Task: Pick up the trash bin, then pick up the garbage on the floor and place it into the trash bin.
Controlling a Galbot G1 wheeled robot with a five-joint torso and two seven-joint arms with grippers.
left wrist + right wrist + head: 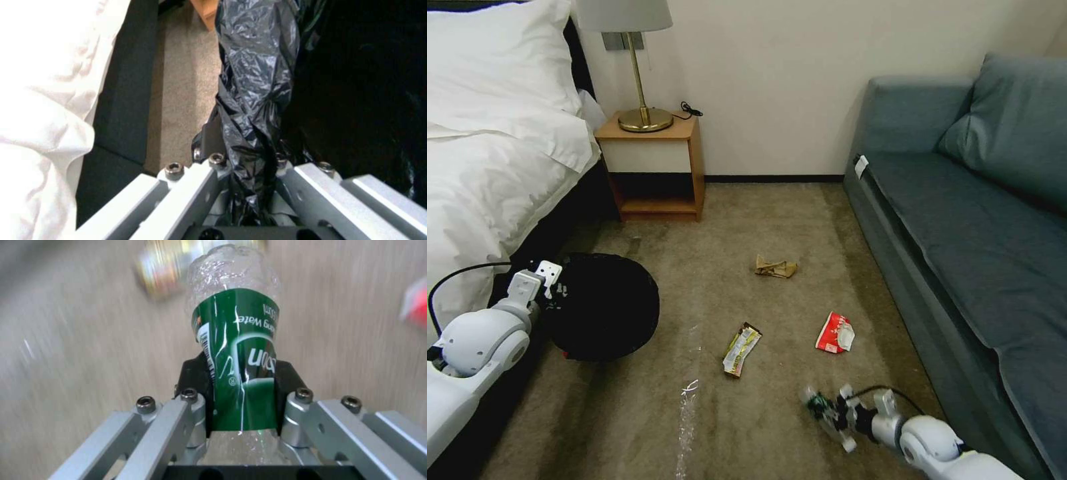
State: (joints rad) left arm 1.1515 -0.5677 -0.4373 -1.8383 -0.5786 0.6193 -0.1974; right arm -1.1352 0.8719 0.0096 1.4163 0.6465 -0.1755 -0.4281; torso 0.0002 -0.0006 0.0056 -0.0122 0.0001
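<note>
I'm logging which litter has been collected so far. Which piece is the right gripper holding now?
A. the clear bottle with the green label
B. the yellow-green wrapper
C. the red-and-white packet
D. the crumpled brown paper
A. In the right wrist view the right gripper is clamped on the bottle, while the brown paper, red-and-white packet and wrapper lie on the carpet.

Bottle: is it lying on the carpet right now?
No, the right claw grips the bottle by its green label, above the carpet.
</note>
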